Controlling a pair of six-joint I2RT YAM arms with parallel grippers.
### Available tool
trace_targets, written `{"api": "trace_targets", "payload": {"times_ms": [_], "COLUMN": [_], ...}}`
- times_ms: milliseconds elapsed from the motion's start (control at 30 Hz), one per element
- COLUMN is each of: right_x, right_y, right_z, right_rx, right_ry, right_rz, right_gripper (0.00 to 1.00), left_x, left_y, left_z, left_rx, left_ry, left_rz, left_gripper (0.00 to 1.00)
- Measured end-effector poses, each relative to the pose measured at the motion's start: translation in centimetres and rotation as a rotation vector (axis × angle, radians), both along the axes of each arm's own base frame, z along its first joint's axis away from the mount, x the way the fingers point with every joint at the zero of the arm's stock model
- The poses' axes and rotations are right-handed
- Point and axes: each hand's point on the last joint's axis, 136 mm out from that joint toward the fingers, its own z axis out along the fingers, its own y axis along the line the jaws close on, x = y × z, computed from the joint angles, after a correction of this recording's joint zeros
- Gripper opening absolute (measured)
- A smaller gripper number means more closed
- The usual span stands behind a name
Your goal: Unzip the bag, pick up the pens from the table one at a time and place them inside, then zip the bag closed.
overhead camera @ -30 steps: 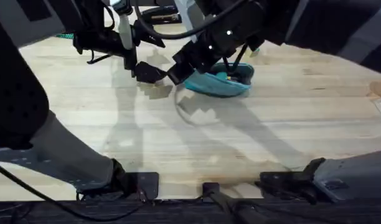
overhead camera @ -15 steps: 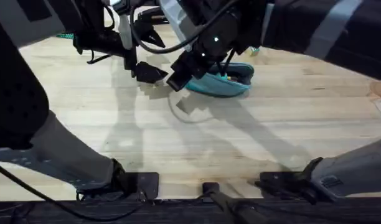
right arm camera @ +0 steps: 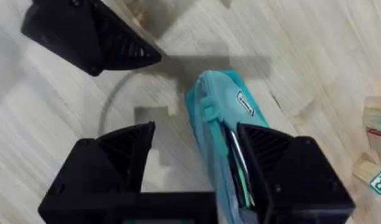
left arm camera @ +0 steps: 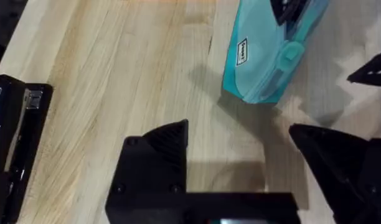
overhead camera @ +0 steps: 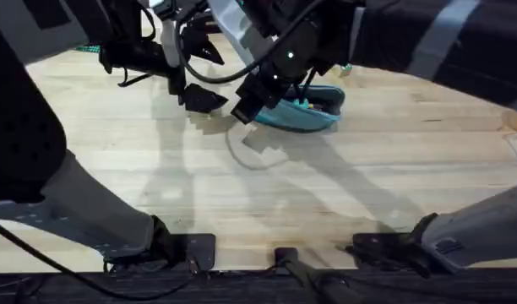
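Pale butcher-block planks of the table [overhead camera: 343,194] run under both arms. Toward the far side lies the bag [overhead camera: 302,110], a teal pouch on its side, its zipper mouth gaping; in the right wrist view a silvery pen [right arm camera: 235,149] shows inside the opening. The right gripper [overhead camera: 248,105] hangs at the bag's near end, jaws spread wide and holding nothing, the pouch's end lying between and just beyond them. The left gripper [left arm camera: 240,146] hovers just beside the bag, also wide and empty. A black stapler [left arm camera: 16,143] lies well apart, and lettered wooden blocks [right arm camera: 374,146] sit near the pouch.

Judging by this, 2 of the 3 stages look done: the bag is unzipped and at least 1 pen is in. No loose pen shows on the wood, so zipping shut seems to be what remains.
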Motion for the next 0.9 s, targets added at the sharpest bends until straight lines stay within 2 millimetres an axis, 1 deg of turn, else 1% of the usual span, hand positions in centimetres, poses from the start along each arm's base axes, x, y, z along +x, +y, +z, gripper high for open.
{"api": "trace_targets", "payload": {"times_ms": [167, 500, 533, 600, 733, 767, 833, 867, 900], "right_x": [0.1, 0.4, 0.6, 0.9, 1.2, 1.3, 1.4, 1.5, 1.5], "right_y": [0.1, 0.4, 0.3, 0.0, -0.4, -0.5, -0.6, -0.6, -0.6], "right_z": [-0.9, -0.9, -0.8, -0.8, -0.8, -0.8, -0.7, -0.7, -0.7], "right_rx": [-0.015, -0.008, -0.013, -0.026, -0.047, -0.052, -0.058, -0.06, -0.06], "right_ry": [0.013, -0.001, -0.013, -0.025, -0.045, -0.049, -0.055, -0.057, -0.058], "right_rz": [0.003, 0.012, 0.008, -0.001, -0.016, -0.019, -0.02, -0.021, -0.023], "right_gripper": [0.758, 0.584, 0.502, 0.426, 0.341, 0.306, 0.18, 0.073, 0.046], "left_x": [0.0, 0.0, 0.0, 0.0, 0.0, 0.0, 0.0, 0.0, 0.0], "left_y": [0.0, 0.0, 0.0, 0.0, 0.0, 0.0, 0.0, 0.0, 0.0], "left_z": [0.0, 0.0, 0.0, 0.0, 0.0, 0.0, 0.0, 0.0, 0.0], "left_rx": [0.0, 0.0, 0.0, 0.0, 0.002, 0.003, 0.003, 0.003, 0.003], "left_ry": [0.0, 0.0, 0.0, 0.0, 0.0, 0.0, 0.001, 0.001, 0.0], "left_rz": [0.0, 0.0, 0.0, 0.0, 0.0, 0.0, 0.0, 0.0, 0.0], "left_gripper": [0.993, 0.993, 0.993, 0.993, 0.993, 0.993, 0.993, 0.993, 0.993]}}
